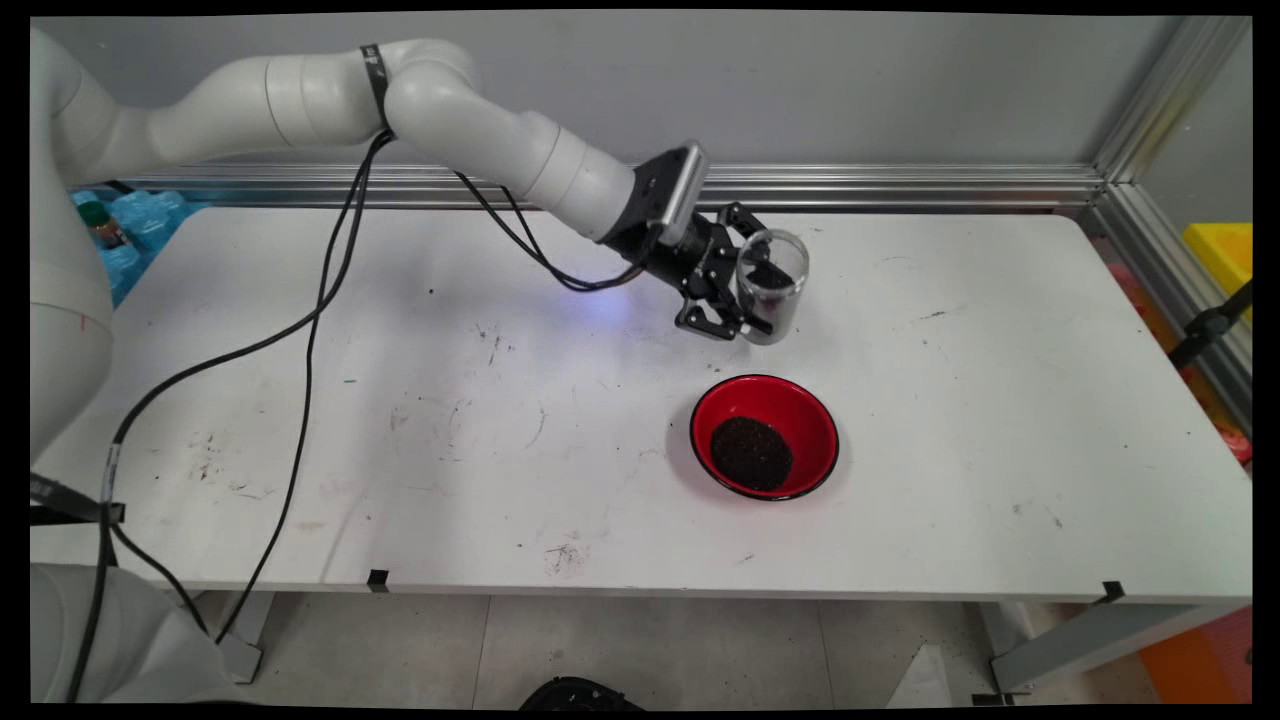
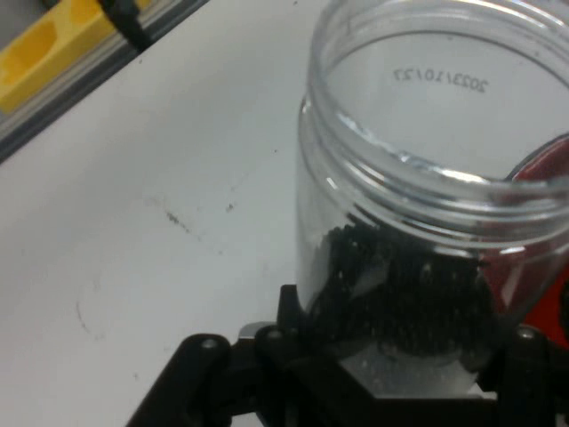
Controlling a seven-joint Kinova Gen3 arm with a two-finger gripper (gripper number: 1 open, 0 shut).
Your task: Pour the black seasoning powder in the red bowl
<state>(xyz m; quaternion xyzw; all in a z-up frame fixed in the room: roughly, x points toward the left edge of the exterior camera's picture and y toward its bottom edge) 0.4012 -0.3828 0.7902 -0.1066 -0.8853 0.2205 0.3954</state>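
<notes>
My fingers [image 1: 742, 290] pinch clear jar [image 1: 772, 285], many dark grains inside, held above table [image 1: 400, 400], red bowl [image 1: 765, 437] near; keep grip firm, jar steady.

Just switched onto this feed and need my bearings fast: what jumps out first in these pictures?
The gripper holds a clear plastic jar above the table, toward its far side. Some dark grains sit in the jar by the fingers. Nearer the camera, a red bowl stands on the table with a heap of the same dark grains in its middle.
</notes>
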